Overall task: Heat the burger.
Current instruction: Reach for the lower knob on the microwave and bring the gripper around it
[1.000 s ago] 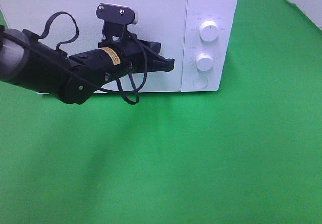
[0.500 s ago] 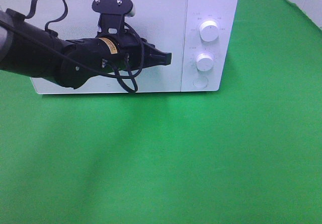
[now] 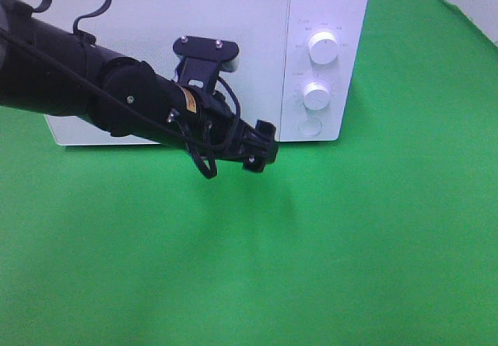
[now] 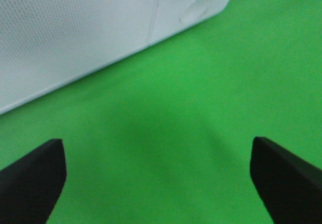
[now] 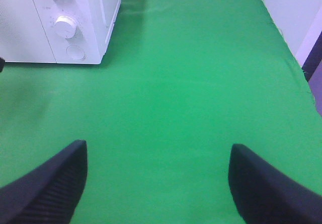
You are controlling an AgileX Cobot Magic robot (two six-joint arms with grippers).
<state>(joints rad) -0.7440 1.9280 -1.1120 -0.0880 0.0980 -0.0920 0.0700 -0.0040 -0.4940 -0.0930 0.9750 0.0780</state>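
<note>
Green cloth [image 3: 350, 245] is bearing a shut microwave [image 3: 257, 19]; no burger is showing (perhaps inside, heating unconfirmed). Left gripper [image 4: 156, 148] and right gripper [image 5: 157, 151] are hanging wide, empty.

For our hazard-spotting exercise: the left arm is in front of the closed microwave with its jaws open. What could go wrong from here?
1. The left gripper hangs close to the microwave door; a careless move could bump it and shift the oven.
2. The lower knob is near that gripper; a sideways sweep might turn it.
3. The burger shows in no view, so the oven may be run empty.
</note>
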